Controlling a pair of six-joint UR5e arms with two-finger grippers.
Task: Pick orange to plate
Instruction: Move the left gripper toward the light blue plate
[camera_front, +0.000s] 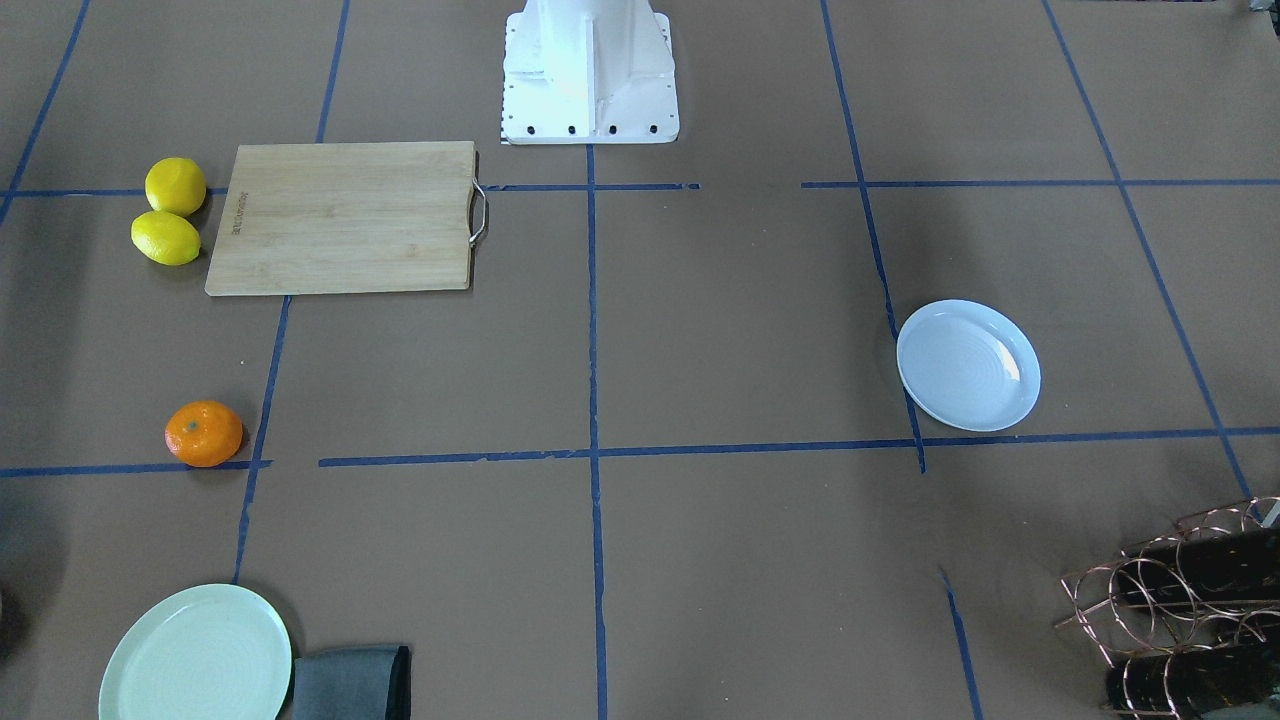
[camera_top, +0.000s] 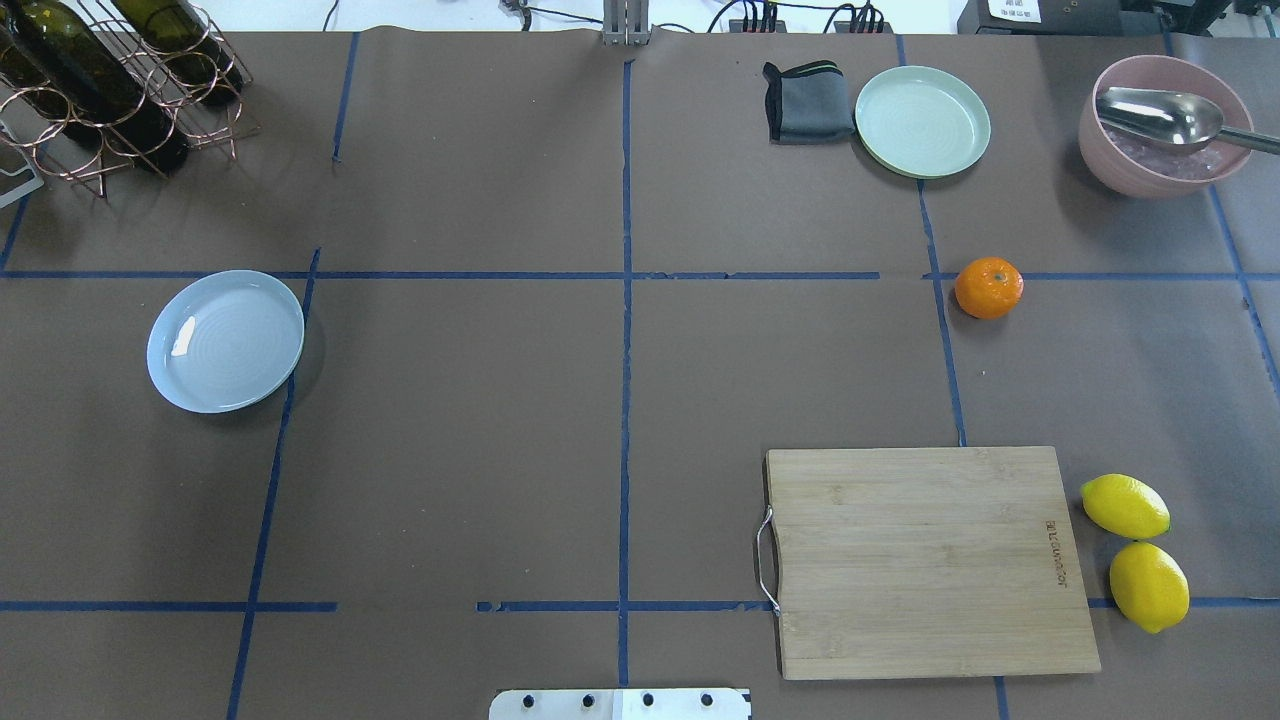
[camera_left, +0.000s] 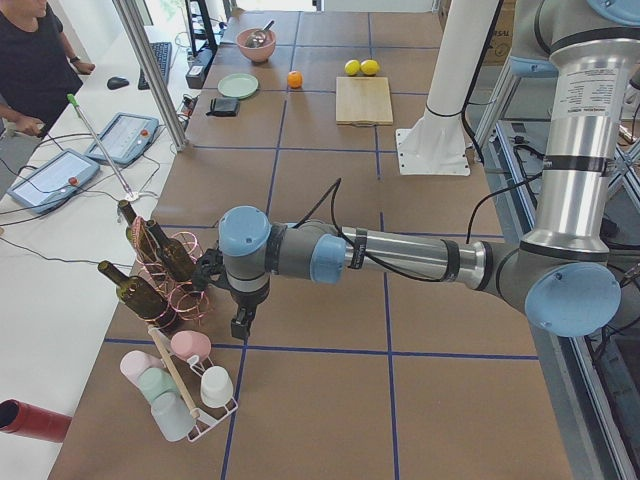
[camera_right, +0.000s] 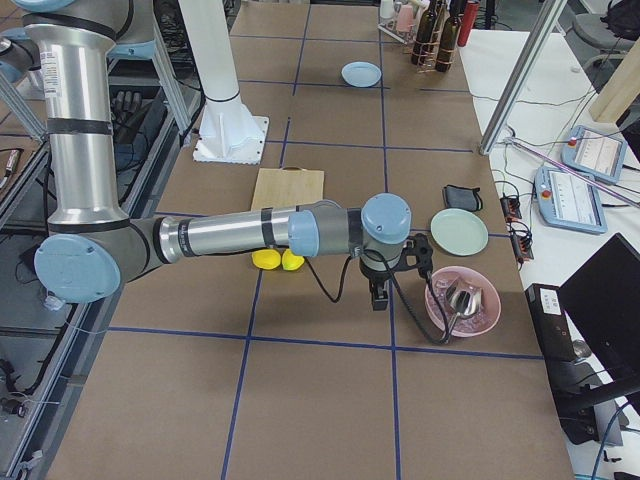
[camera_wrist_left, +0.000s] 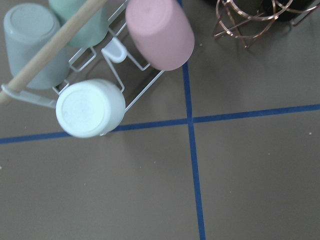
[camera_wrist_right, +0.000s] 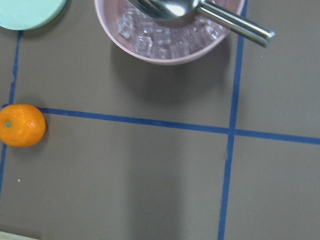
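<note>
The orange (camera_top: 989, 288) lies on a blue tape line on the table's right half, also seen as the orange (camera_front: 204, 433) and at the left edge of the right wrist view (camera_wrist_right: 21, 125). The bluish-white plate (camera_top: 225, 340) sits bare on the left half (camera_front: 968, 365). My right gripper (camera_right: 378, 298) hangs over the table's right end beside a pink bowl, well away from the orange. My left gripper (camera_left: 240, 325) hovers over the left end near a cup rack. Only the side views show either gripper, and both are open.
A mint-green plate (camera_top: 922, 121) and a folded grey cloth (camera_top: 808, 101) lie behind the orange. A pink bowl (camera_top: 1165, 125) holds ice and a metal spoon. A cutting board (camera_top: 930, 560) and two lemons (camera_top: 1135, 550) sit near right. A wine rack (camera_top: 110, 80) stands far left.
</note>
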